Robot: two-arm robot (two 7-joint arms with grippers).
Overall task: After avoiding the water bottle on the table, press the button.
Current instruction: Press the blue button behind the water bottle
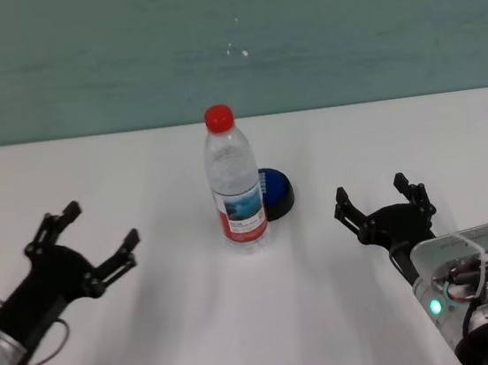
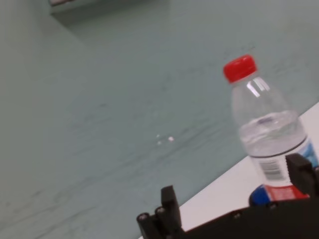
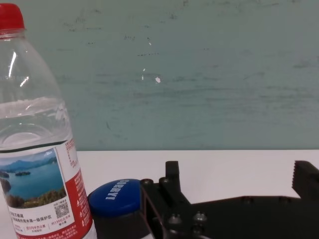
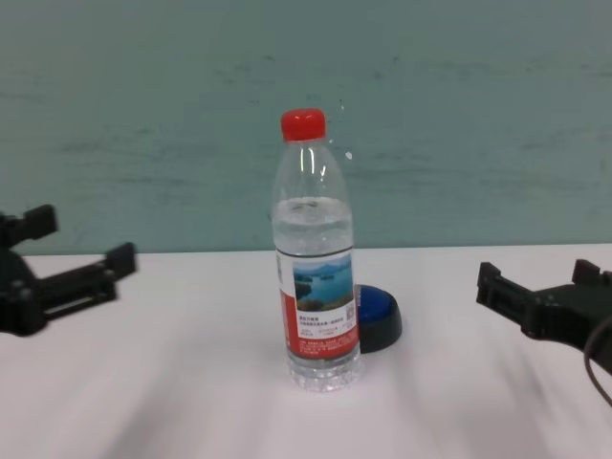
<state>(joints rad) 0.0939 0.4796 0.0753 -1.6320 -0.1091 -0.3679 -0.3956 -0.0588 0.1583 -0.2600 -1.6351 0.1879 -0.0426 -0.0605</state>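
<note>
The water bottle [image 1: 233, 184], clear with a red cap and a red-and-white lake label, stands upright mid-table. The blue dome button [image 1: 275, 192] on its black base sits just behind and to the right of the bottle, partly hidden by it. My left gripper [image 1: 100, 224] is open and empty, well left of the bottle. My right gripper [image 1: 370, 189] is open and empty, right of the button and apart from it. In the right wrist view the bottle [image 3: 35, 149] and the button [image 3: 117, 196] lie beyond my right gripper [image 3: 238, 172]. The chest view shows the bottle [image 4: 316, 258] in front of the button [image 4: 378, 316].
The white table [image 1: 261, 323] holds nothing else. A teal wall [image 1: 227, 42] rises behind its far edge. Bare tabletop lies on both sides of the bottle and in front of it.
</note>
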